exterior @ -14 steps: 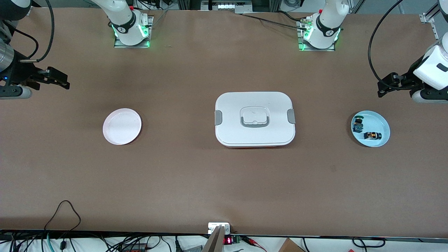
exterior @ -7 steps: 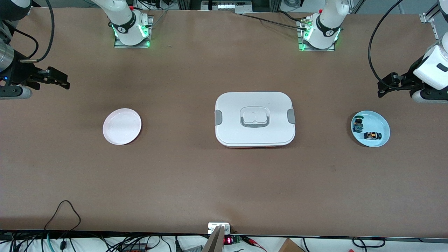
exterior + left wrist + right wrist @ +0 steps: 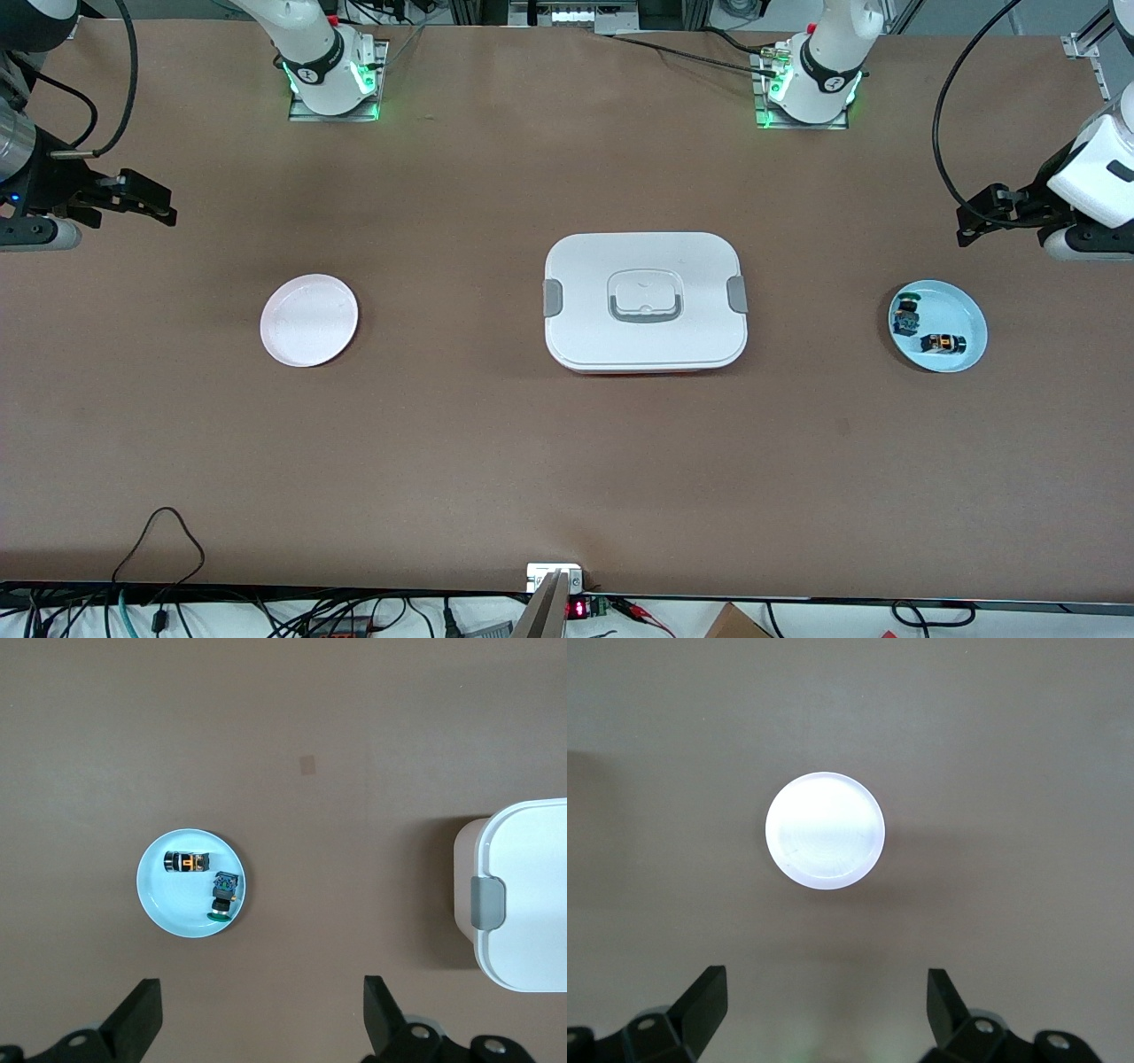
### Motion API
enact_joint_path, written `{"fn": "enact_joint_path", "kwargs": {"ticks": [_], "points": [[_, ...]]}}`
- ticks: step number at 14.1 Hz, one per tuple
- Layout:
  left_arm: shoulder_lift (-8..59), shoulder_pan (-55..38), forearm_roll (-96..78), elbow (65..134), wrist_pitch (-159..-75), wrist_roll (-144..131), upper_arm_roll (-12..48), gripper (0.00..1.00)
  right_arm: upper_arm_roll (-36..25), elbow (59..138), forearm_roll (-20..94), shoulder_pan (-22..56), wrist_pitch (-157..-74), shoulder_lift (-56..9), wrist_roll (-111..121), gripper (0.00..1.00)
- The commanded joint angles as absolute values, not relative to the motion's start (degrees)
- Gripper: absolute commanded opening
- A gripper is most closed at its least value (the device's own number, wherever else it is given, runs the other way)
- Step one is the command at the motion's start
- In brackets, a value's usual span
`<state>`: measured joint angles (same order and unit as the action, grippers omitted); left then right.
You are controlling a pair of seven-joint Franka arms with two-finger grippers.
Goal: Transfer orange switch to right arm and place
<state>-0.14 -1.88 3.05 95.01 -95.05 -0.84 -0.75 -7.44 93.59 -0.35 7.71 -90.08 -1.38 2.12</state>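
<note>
The orange switch [image 3: 942,343] [image 3: 188,861] lies on its side in a light blue plate [image 3: 970,310] [image 3: 159,904] toward the left arm's end of the table. A blue-bodied, green-capped switch [image 3: 905,316] [image 3: 223,895] lies beside it in the same plate. My left gripper [image 3: 971,217] [image 3: 261,1001] hangs open and empty in the air, over bare table next to that plate. My right gripper [image 3: 151,202] [image 3: 826,988] is also open and empty, up over bare table at the right arm's end, near a pale pink plate [image 3: 309,320] [image 3: 825,830] that holds nothing.
A white lidded box [image 3: 645,301] [image 3: 532,895] with grey side latches and a handle recess sits mid-table between the two plates. Cables run along the table edge nearest the front camera.
</note>
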Motion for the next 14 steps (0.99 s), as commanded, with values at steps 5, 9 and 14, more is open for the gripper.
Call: {"fn": "enact_joint_path", "kwargs": {"ticks": [5,9,14], "points": [[0.5,-1.6,1.7,93.5,-93.0,0.0,-1.1,1.00,-7.1,92.7,-0.4,7.7,-89.4,-1.5,1.2,1.00],[0.8,-1.0,1.7,93.5,-93.0,0.2,-1.2,1.00,-7.1,92.7,-0.4,7.7,-89.3,-1.5,1.2,1.00],[0.9,-1.0,1.7,93.5,-93.0,0.2,-1.3,1.00,-7.1,92.7,-0.4,7.7,-89.2,-1.5,1.5,1.00]]}}
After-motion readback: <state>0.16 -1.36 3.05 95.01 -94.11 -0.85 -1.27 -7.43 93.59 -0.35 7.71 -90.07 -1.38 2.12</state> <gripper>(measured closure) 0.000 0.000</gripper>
